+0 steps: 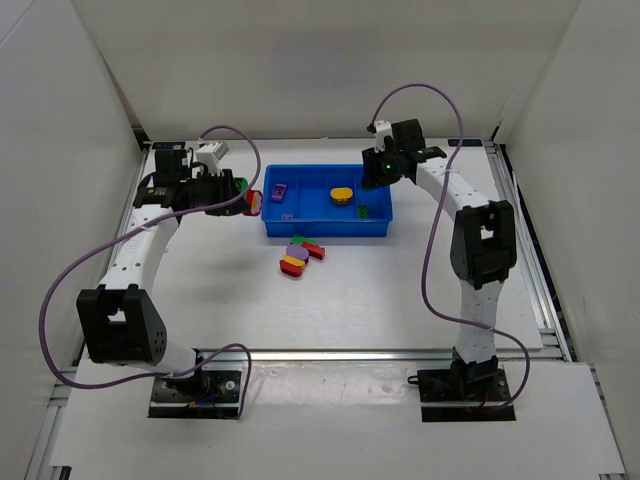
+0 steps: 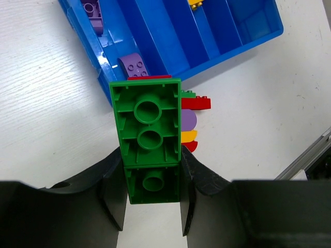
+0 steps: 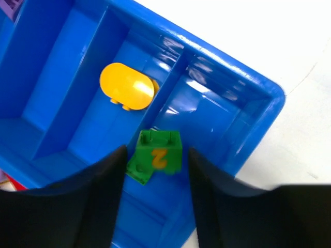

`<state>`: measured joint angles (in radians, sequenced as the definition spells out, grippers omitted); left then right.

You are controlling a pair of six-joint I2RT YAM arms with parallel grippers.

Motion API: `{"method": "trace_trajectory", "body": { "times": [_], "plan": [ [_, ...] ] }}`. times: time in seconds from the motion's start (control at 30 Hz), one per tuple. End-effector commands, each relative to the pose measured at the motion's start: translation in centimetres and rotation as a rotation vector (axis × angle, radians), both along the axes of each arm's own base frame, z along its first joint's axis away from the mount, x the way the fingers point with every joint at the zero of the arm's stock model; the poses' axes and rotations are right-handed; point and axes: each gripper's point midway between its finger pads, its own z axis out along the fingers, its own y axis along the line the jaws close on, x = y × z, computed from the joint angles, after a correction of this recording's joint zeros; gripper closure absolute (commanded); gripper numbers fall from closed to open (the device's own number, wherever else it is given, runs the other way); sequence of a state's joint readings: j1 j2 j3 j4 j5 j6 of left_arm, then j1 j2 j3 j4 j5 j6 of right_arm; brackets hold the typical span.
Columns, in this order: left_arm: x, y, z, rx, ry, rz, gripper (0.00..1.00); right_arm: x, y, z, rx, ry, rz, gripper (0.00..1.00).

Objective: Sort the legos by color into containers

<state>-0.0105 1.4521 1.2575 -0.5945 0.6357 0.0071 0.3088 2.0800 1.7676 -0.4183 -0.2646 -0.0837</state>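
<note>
- White table (image 1: 330, 310) lay inside pale walls.
- Loose pile of pieces (image 1: 300, 256) sat just before the blue tray (image 1: 325, 232).
- Tray held purple pieces (image 1: 280, 190) far left, a yellow oval (image 3: 126, 85) third and a small green piece (image 3: 155, 155) far right.
- Left gripper (image 2: 151, 178) clamped a green brick (image 2: 150, 119) left of the tray.
- Right gripper (image 3: 156, 160) hung above the tray, jaws apart.

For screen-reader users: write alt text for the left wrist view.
The left claw grips a green lego brick, hollow underside toward the camera, above a white table. Beyond it sit a blue tray holding two purple pieces and a small pile of red, purple and yellow pieces.
</note>
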Motion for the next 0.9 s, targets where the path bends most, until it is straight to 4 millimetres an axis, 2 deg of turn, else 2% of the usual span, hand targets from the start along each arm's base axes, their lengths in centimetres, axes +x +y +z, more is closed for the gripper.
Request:
{"method": "trace_trajectory", "body": {
  "times": [0.0, 0.03, 0.1, 0.2, 0.27, 0.33, 0.37, 0.43, 0.5, 0.53, 0.57, 0.63, 0.67, 0.87],
  "plan": [
    [0.1, -0.5, 2.5, -0.023, -0.071, -0.028, 0.83, 1.1, -0.1, 2.0, 0.0, -0.048, -0.001, 0.43],
    [0.0, -0.6, 2.5, -0.024, -0.071, -0.031, 0.83, 0.9, -0.2, 2.0, -0.007, -0.05, -0.001, 0.4],
    [-0.2, -0.8, 2.6, -0.039, -0.068, -0.043, 0.83, 0.7, -0.2, 2.5, -0.01, -0.073, -0.002, 0.25],
    [-0.8, -1.5, 2.6, -0.073, -0.058, -0.082, 0.82, -0.3, -0.1, 4.2, 0.009, -0.11, 0.015, 0.14],
    [-1.5, -2.4, 2.9, -0.116, -0.05, -0.131, 0.81, -1.7, 0.5, 6.2, 0.059, -0.143, 0.063, 0.14],
    [-2.1, -3.1, 3.4, -0.171, -0.029, -0.161, 0.81, -4.6, 1.8, 8.6, 0.156, -0.166, 0.161, 0.16],
    [-2.8, -3.9, 3.9, -0.218, -0.024, -0.213, 0.81, -5.4, 2.5, 9.9, 0.205, -0.191, 0.208, 0.17],
    [-3.5, -4.6, 4.4, -0.273, -0.012, -0.267, 0.81, -8.9, 4.2, 12.2, 0.314, -0.151, 0.328, 0.19],
    [-4.8, -5.6, 5.2, -0.35, 0.005, -0.349, 0.82, -11.1, 5.3, 13.6, 0.402, -0.098, 0.405, 0.19],
    [-5.2, -5.8, 5.3, -0.379, 0.018, -0.375, 0.82, -13.2, 6.3, 15.0, 0.495, -0.058, 0.499, 0.19],
    [-6.3, -6.4, 6.1, -0.439, 0.031, -0.44, 0.82, -14.2, 6.7, 15.6, 0.553, -0.001, 0.52, 0.19],
    [-7.1, -6.8, 6.5, -0.513, 0.075, -0.492, 0.81, -16.1, 7.8, 17.2, 0.648, 0.036, 0.625, 0.19],
    [-8.0, -7.0, 7.3, -0.577, 0.097, -0.553, 0.8, -16.8, 8.4, 17.3, 0.682, 0.094, 0.631, 0.19],
    [-9.4, -7.1, 8.8, -0.687, 0.125, -0.663, 0.79, -18.7, 10.2, 18.0, 0.754, 0.172, 0.733, 0.19]
  ]
}}
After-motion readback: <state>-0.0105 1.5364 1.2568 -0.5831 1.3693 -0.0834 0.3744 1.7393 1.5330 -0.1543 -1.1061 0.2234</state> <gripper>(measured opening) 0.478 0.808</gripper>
